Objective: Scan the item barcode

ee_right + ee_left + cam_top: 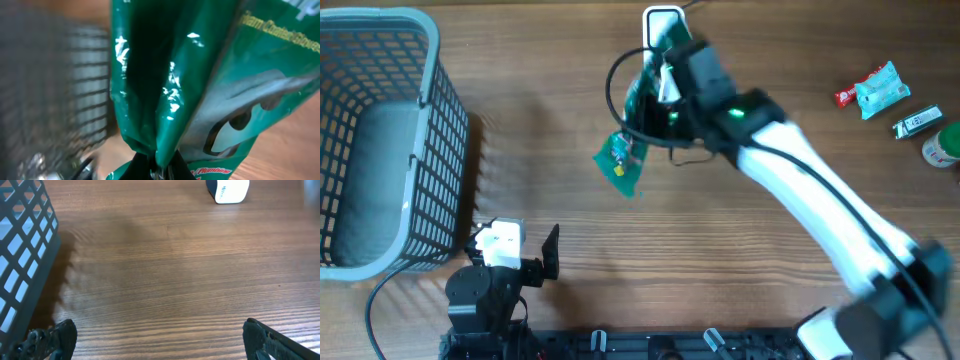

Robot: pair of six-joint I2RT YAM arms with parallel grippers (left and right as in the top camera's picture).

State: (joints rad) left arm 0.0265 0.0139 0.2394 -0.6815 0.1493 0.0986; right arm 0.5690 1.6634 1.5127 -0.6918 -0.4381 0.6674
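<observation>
– Grey basket (445,150) on the far left of the overhead view, mesh walls, standing on the wooden surface (550,120). What's under it?

– Lower left, just beside the basket: the left end effector (525,250), spread as wide as it goes, nothing between its fingers. Its wrist view confirms it, left end effector (160,345) over bare wood, basket (25,265) at the left edge.

– And the centre?

– Upper middle, the green bag (625,160)! The right end effector (665,85) has clamped tight on it, the lower end trailing toward the lower left. I can't tell whether that corner touches the surface.

– The close-up?

– Glossy green bag (200,75) fills the frame, its crimped edge pinched in the right end effector (160,170) at the bottom.

– Scanner?

– White scanner (663,22) at the top edge, just beside the bag's upper end; white scanner (227,190) again in the left wrist view, upper right.

– Far right?

– Red and blue packet (875,90), small bar (917,121), green-lidded jar (945,145), well apart from the bag.
</observation>
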